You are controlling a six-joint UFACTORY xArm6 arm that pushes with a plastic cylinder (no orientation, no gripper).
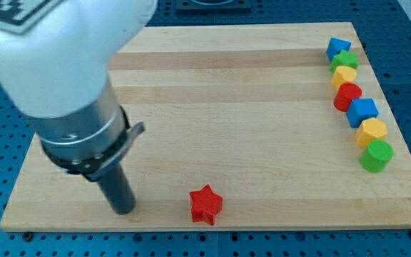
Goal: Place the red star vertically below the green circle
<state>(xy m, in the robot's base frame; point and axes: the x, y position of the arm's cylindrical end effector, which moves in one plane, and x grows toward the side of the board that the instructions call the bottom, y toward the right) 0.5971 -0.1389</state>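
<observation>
Red star [205, 205]; green circle [377, 155]; pale wood board [227, 93]; dark rod, my tip [123, 210].

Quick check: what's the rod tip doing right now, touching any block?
My tip: touching nothing, on the board at the view's left of the red star, with a clear gap between them.

My tip [123, 209] rests low on the view's left (rod upright).
</observation>
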